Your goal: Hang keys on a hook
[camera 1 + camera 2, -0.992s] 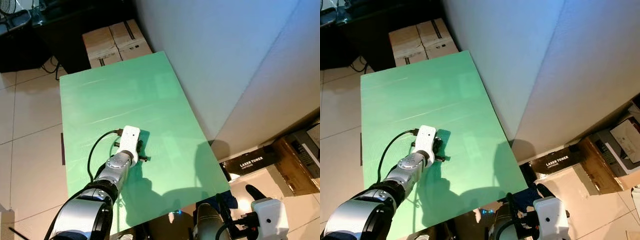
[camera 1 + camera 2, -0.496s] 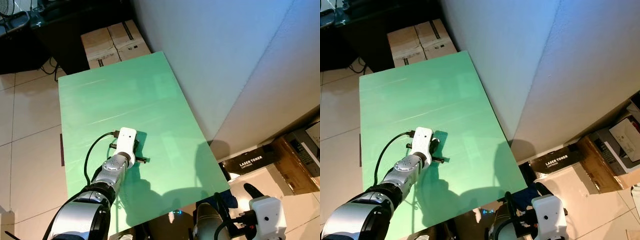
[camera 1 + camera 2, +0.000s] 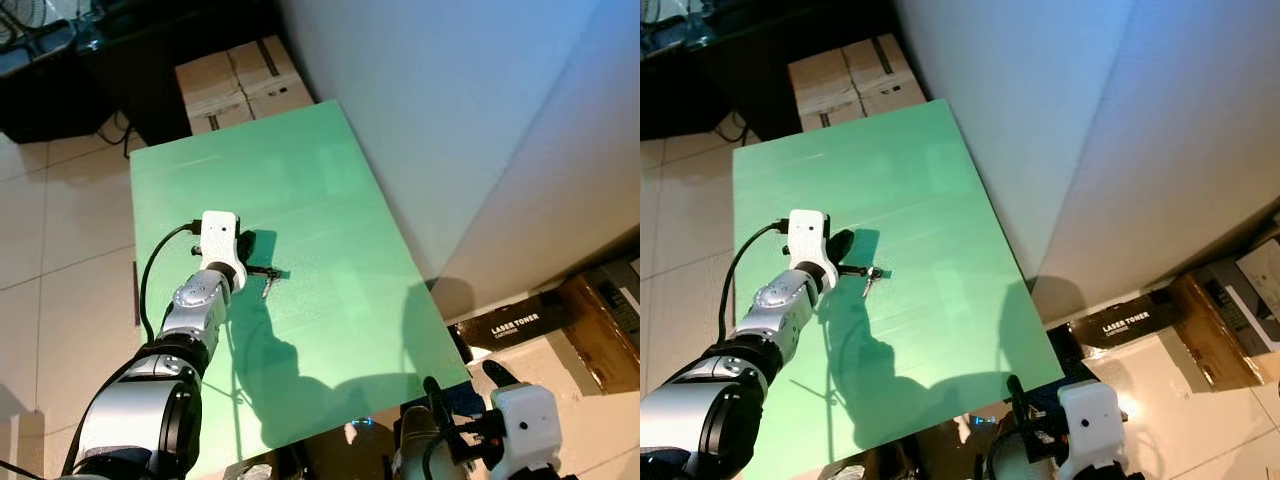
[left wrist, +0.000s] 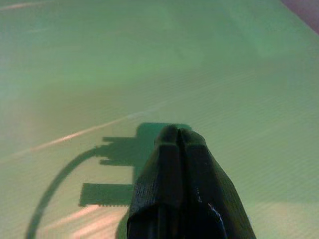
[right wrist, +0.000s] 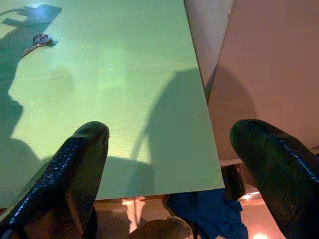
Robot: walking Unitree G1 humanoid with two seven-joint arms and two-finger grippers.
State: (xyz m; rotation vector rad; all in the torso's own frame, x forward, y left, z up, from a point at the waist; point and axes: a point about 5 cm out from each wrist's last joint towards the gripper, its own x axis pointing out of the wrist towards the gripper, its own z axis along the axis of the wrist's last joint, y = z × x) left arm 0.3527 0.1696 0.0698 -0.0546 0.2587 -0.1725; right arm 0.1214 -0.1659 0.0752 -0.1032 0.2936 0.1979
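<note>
Left eye view: my left claw (image 3: 243, 262) reaches over the green worktop (image 3: 320, 200). The keys (image 3: 268, 282) lie flat on the worktop just beside its tip, toward the wall. My right claw (image 3: 470, 385) hangs low past the worktop's near corner. Cardboard boxes (image 3: 240, 82) sit on the floor beyond the far edge.

Right eye view: the same scene; a black box marked "LASER TONER" (image 3: 1140, 325) lies on the floor by the wall.

Left wrist view: my left claw's fingers (image 4: 187, 194) are pressed together, empty, above the worktop.

Right wrist view: my right claw's fingers (image 5: 75, 169) are spread wide apart, empty. The keys lie well apart from them on the worktop.
</note>
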